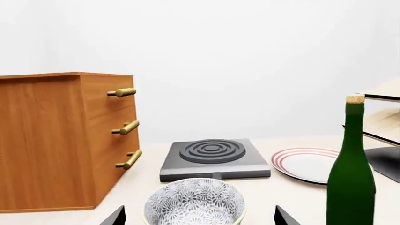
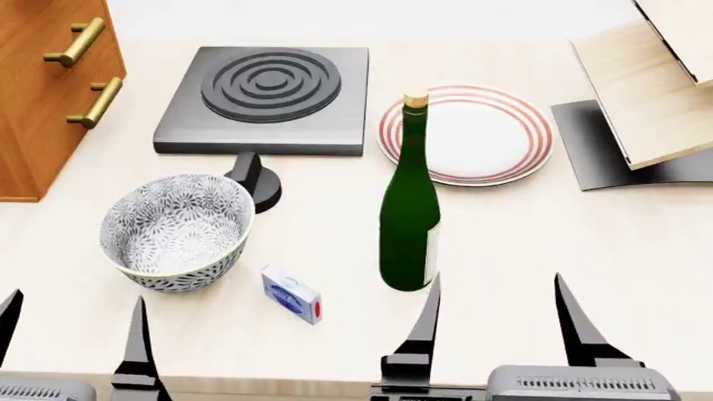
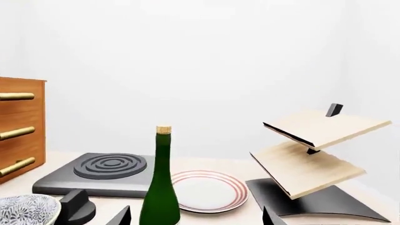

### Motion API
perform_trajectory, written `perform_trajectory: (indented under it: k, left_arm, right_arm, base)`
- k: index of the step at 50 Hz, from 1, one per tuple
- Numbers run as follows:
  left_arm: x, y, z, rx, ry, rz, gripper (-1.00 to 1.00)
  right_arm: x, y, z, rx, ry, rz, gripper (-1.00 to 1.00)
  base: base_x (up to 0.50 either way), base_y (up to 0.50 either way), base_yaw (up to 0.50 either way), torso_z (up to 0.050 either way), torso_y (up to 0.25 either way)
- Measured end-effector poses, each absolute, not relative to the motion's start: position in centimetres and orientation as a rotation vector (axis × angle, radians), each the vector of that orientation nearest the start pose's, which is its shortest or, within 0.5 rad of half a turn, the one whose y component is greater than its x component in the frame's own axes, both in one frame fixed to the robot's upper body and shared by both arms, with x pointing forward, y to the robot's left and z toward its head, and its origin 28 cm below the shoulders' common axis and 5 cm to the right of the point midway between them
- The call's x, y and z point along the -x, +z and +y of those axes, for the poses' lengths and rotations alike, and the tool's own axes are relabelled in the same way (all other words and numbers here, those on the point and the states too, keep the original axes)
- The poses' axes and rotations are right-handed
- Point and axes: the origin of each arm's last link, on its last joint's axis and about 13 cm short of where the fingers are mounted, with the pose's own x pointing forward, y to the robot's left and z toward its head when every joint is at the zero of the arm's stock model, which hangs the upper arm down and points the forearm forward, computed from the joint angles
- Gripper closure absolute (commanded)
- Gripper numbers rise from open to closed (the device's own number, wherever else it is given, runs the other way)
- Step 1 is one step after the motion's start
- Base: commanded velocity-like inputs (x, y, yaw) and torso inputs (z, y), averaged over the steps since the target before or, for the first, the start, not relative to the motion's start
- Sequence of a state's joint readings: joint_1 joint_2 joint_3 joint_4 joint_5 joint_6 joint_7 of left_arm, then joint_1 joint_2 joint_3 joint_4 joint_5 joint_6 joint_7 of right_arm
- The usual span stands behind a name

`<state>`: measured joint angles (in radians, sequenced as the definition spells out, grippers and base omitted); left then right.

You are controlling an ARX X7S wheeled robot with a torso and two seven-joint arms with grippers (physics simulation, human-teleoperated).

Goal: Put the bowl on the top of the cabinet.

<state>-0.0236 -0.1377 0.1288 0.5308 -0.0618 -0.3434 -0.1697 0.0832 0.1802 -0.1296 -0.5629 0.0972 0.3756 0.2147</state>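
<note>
Near edge of the table (image 2: 535,251), head view: left gripper (image 2: 73,334) low at the left, fingers spread wide, nothing between them; right gripper (image 2: 496,322) low at the right, fingers likewise wide apart, holding nothing. Both clear of all objects. Just beyond left gripper: bowl (image 2: 176,230), upright on the tabletop, grey floral pattern inside and out, not gripped. In left wrist view same bowl (image 1: 195,202) centred between the two fingertip edges, apart from them. Beside bowl toward the middle: small blue-and-white box (image 2: 290,294) lying flat, blue end toward the near edge. Just ahead of right gripper: green bottle (image 2: 409,209) standing upright, cork in the neck. Black knob (image 2: 254,178) just behind bowl, at the front of the grey hotplate (image 2: 267,98) with concentric rings. Right of hotplate: white plate (image 2: 468,134) with red rings, flat, partly behind bottle neck. Far left: cabinet (image 2: 39,92), orange-brown wood, brass bar handles, standing on the table; top bare in left wrist view (image 1: 59,75). Far right: pale slanted wooden rack (image 2: 652,92) on dark base.
</note>
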Motion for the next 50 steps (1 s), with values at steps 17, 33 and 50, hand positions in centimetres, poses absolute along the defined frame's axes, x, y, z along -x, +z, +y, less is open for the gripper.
perform_trajectory:
  k: [17, 33, 50]
  left_arm:
    - [-20.2, 10.53, 20.26, -0.05, 0.003, -0.21, -1.0]
    - [-20.15, 10.68, 20.26, -0.045, 0.004, -0.215, -1.0]
    - [-20.09, 10.74, 20.3, -0.048, 0.005, -0.216, -1.0]
  right_arm:
    - [-21.16, 11.91, -9.91, 0.036, -0.041, -0.257, -1.0]
    - [-21.32, 11.84, -9.91, 0.052, -0.051, -0.254, -1.0]
    - [-21.32, 11.75, -9.77, 0.057, -0.042, -0.25, -1.0]
  base:
    - [0.0, 0.17, 0.0, 0.0, 0.0]
    - [0.0, 0.45, 0.0, 0.0, 0.0]
    - [0.0, 0.4, 0.0, 0.0, 0.0]
